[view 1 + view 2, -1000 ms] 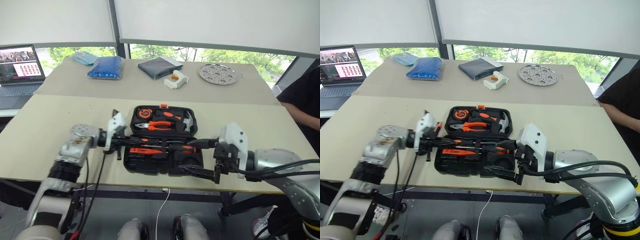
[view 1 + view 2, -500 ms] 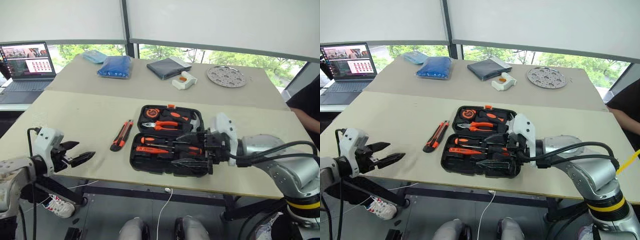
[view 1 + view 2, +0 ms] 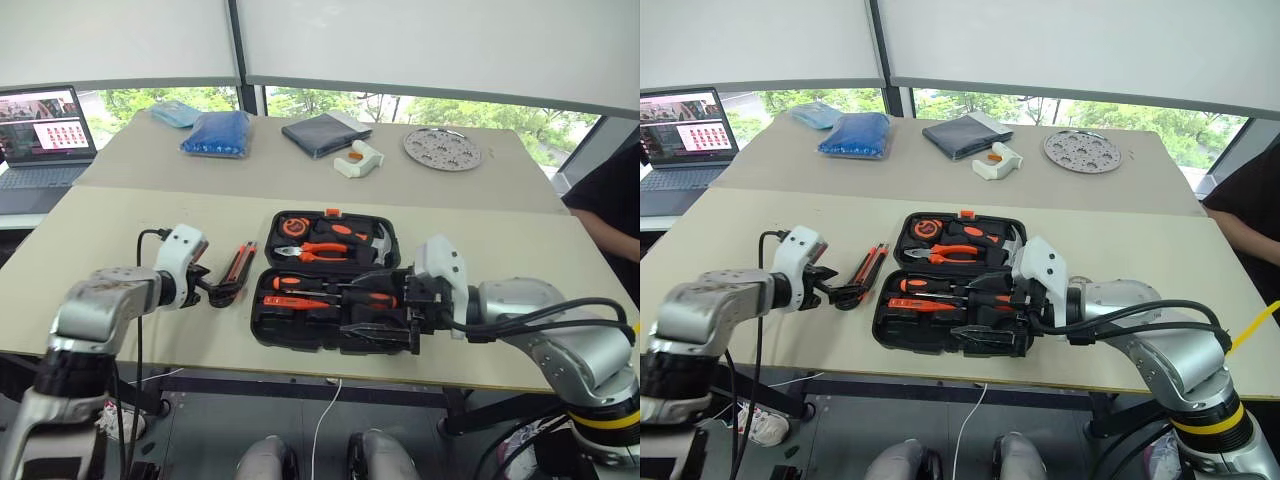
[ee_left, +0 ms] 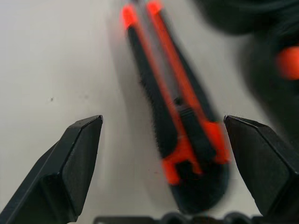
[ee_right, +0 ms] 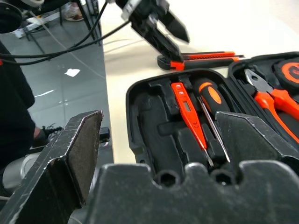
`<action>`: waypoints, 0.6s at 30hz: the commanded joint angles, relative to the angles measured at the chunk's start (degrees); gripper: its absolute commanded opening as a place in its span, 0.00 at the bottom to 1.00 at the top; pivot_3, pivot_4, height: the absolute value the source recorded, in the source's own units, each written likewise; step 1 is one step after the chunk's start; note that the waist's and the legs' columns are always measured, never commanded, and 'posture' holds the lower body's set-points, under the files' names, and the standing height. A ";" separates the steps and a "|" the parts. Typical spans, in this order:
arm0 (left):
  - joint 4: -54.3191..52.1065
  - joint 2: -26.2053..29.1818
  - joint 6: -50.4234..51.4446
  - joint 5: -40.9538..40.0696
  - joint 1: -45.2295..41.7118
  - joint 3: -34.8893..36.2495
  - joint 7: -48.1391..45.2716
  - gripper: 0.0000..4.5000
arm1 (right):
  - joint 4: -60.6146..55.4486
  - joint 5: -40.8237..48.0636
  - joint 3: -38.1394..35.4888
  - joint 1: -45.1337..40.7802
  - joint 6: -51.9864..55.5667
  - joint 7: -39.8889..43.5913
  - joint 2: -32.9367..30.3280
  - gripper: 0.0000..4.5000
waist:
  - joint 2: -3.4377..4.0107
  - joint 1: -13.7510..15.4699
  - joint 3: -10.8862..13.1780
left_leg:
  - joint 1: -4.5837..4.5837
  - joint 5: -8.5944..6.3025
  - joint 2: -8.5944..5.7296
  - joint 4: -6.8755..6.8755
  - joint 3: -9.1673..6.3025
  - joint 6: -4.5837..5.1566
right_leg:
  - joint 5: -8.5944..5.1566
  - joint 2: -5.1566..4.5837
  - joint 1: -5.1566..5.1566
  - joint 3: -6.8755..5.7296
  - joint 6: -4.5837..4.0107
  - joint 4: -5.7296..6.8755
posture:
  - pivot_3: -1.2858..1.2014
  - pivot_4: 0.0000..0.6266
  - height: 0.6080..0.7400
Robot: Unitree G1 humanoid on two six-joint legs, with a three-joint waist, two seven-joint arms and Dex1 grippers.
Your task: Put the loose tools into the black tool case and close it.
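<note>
The black tool case (image 3: 262, 318) lies open at the table's front centre. Two screwdrivers (image 3: 330, 286) sit in slots of its near half. The orange-black utility knife (image 3: 238, 268) lies on the table just left of the case. My left gripper (image 3: 218, 293) is open at the knife's near end. In the left wrist view the knife (image 4: 180, 116) runs between the two spread fingers (image 4: 70, 163). My right gripper (image 3: 358, 311) hangs open and empty over the near half of the case. The right wrist view shows the screwdrivers (image 5: 189, 112).
Pliers (image 3: 325, 250), a hammer (image 3: 378, 243) and a tape measure (image 3: 293, 226) fill the lid half. A laptop stands on a separate surface at the left; on the far table are a blue bag (image 3: 213, 135), a dark folded cloth (image 3: 320, 133), a white holder (image 3: 357, 158) and a round metal plate (image 3: 442, 148). A person (image 3: 605, 215) sits at the right edge.
My left gripper left the case's left edge and swung far left, leaving the knife on the table. It has now come back, open, to the knife's near end. The right gripper stayed put.
</note>
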 commanded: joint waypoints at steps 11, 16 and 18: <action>12.75 3.51 -16.95 4.18 -5.76 -0.40 -8.04 0.39 | -5.39 1.88 -5.25 4.25 0.43 -2.36 -1.27 1.00 | 0.02 0.02 -0.01 | 0.10 -0.18 0.02 0.00 -0.06 -0.32 | 0.00 -0.45 0.03 0.07 0.00 0.10 | 0.52 0.24 0.84; 8.42 8.78 -33.92 -1.58 -5.84 2.30 -28.89 0.39 | -6.72 3.18 -6.59 6.39 1.15 -2.50 -2.25 1.00 | -0.09 -0.09 0.05 | -0.37 0.04 0.03 0.02 -0.04 -0.01 | 0.22 -0.40 -0.45 0.02 -0.40 0.10 | 0.52 0.24 0.84; 6.60 10.96 -35.42 -2.47 -6.82 -0.74 -37.81 0.39 | -7.61 3.98 -7.30 7.55 1.47 -2.62 -2.78 1.00 | -0.09 0.04 0.05 | -0.40 0.04 0.02 0.03 -0.02 0.00 | 0.23 -0.39 -0.50 -0.02 -0.44 0.10 | 0.52 0.24 0.84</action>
